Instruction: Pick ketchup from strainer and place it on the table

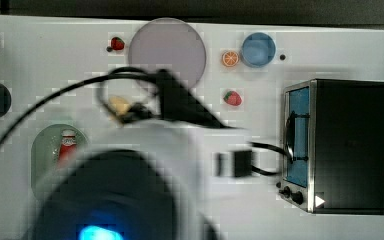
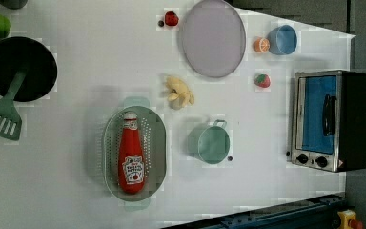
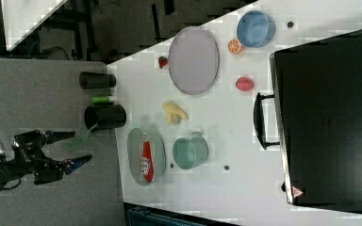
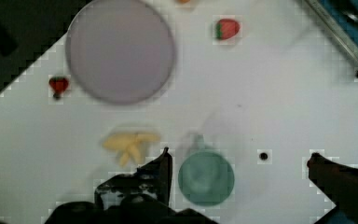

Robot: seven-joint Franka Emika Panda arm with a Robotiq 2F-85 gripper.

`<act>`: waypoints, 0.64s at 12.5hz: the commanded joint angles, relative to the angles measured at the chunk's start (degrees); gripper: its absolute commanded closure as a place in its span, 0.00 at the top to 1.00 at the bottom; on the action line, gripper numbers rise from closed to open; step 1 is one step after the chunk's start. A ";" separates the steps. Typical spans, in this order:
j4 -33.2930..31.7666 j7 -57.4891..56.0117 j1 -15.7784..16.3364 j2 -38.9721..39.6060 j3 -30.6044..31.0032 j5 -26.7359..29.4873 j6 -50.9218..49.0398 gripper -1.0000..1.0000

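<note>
Ketchup (image 2: 131,155) lies lengthwise in the strainer (image 2: 158,143) on the table (image 2: 76,124), just left of the green cup (image 2: 209,143) in the left view, while the gripper (image 4: 237,161) hangs above, fingers spread wide.

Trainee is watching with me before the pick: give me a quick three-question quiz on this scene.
1. True or false: the ketchup lies inside the strainer.
2. In the left view, what stands just to the strainer's right? A) the green cup B) the blue cup C) the toaster oven
3. Fill in: the gripper has its jaws ____.

Key: 1 true; 2 A; 3 open.
</note>
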 commanded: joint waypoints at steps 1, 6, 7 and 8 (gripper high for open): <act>-2.59 2.13 2.66 6.20 7.63 0.41 2.18 1.00; -2.72 2.21 3.69 13.58 21.31 0.33 10.44 1.00; -2.89 2.21 3.86 15.42 23.67 0.33 12.23 1.00; -3.31 2.21 3.99 17.20 25.79 0.24 13.82 1.00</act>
